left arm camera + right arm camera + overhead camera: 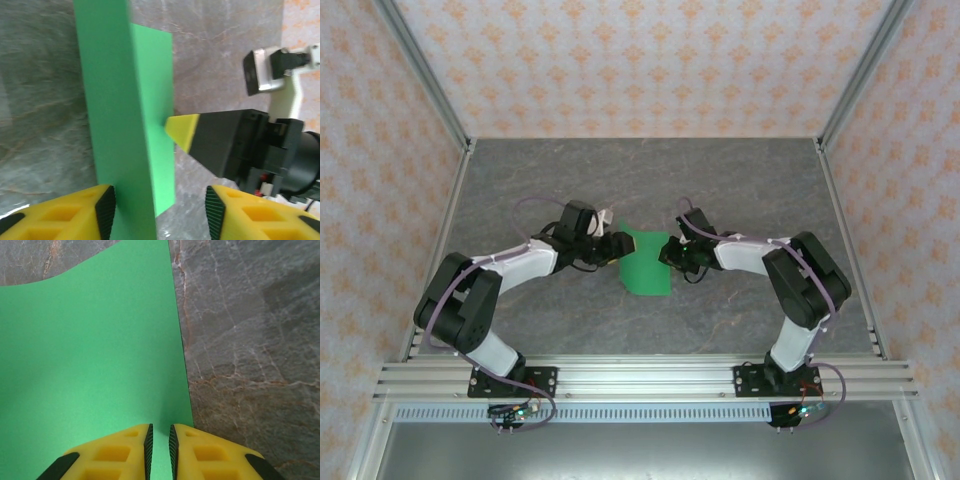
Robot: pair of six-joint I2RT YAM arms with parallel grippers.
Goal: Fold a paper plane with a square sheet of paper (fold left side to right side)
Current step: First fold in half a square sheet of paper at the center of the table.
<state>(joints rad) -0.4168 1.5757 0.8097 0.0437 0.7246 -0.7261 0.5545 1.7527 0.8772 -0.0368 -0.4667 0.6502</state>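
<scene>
Square sheet of paper (645, 262), bright green, lies near the middle of the grey stone-patterned bench (740, 180), between the two arms. From above it reads as a creased shape narrower than a full square, its long sides running away from the arm bases. Left fingers (620, 247) are at its left side and right fingers (667, 250) at its right, the left raised above the bench, the right low over it. In the left wrist view the sheet (120, 100) is doubled: a lower layer lies flat on the bench (40, 100), and an upper flap stands raised above it, closer to the lens and blurred. The left fingers (106, 210) are spread wide. The flap's near end sits in the gap, just beside the left-hand pad, and contact cannot be judged. The other pad (215, 212) is well clear of the paper, over bare bench. Across the sheet, the right arm's yellow tip (181, 131) meets the flat layer at its far edge, with its wrist camera (262, 70) behind. In the right wrist view the right fingers (125, 452) are drawn almost together, with only a thin slit between the black pads, pointing down onto the sheet (90, 355) close to its right edge. Green fills the slit. The tips appear to rest on the paper rather than nip it. The sheet's far edge there curves upward in a soft bow, with bare bench (250, 340) to the right.
</scene>
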